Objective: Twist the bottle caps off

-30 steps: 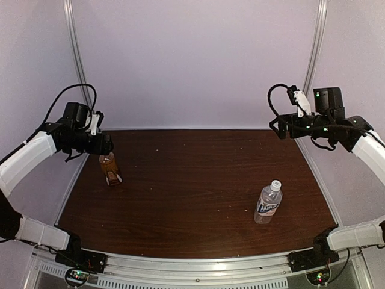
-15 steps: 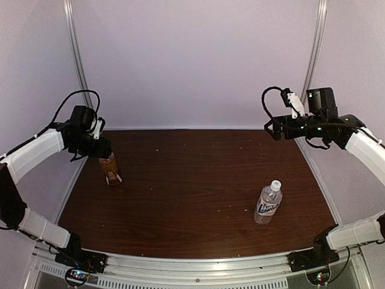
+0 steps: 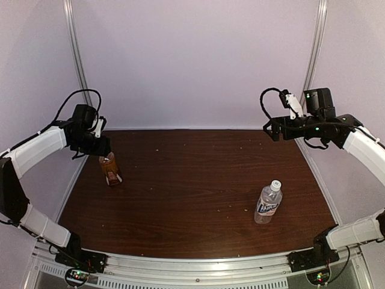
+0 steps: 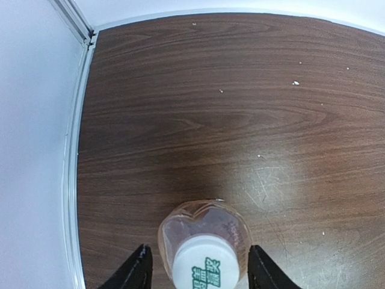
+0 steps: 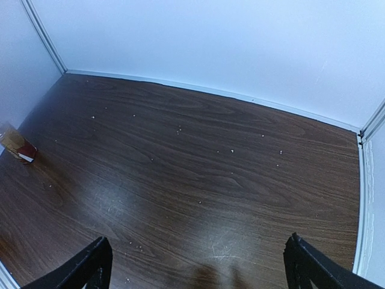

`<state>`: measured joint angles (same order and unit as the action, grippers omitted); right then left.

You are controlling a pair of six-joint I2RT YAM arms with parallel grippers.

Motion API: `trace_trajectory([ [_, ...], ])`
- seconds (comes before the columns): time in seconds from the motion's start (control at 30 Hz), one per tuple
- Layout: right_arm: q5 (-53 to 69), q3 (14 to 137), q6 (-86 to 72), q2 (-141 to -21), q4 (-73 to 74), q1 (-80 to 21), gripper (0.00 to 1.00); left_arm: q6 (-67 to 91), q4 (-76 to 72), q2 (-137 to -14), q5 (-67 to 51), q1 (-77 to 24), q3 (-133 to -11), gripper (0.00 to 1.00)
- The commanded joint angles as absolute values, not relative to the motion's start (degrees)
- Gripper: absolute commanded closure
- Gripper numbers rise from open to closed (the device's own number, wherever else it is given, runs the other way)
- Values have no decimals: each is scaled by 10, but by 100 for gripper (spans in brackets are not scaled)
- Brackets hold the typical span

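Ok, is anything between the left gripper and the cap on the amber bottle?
Nothing visible. In the left wrist view the white cap sits directly below the left gripper, between its open fingers, with a gap showing on each side. The amber bottle stands upright under it.

Both arms up, both grippers spread.
Bends the left arm [image 3: 36, 150] at the elbow and points the left gripper [image 3: 106, 152] down at an angle at the far left, fingers [image 4: 137, 272] parted. Holds the right gripper [image 3: 269, 129] high at the far right, aimed inward and downward, fingers [image 5: 90, 265] wide apart.
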<state>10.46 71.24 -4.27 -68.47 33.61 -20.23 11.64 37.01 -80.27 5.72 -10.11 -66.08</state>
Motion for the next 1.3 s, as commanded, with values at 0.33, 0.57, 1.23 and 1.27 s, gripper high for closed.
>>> trace_trajectory([
  [0.33,103,709,-50,-668,332,-205,0,102,340,-820,36,-90,-679,57],
  [0.57,102,708,-51,-659,332,-205,0,102,333,-824,16,-89,-682,69],
  [1.23,185,803,-31,-720,312,-252,0,75,264,-748,-276,-188,-736,86],
  [1.27,207,806,-27,-728,306,-260,0,76,251,-749,-293,-197,-736,87],
])
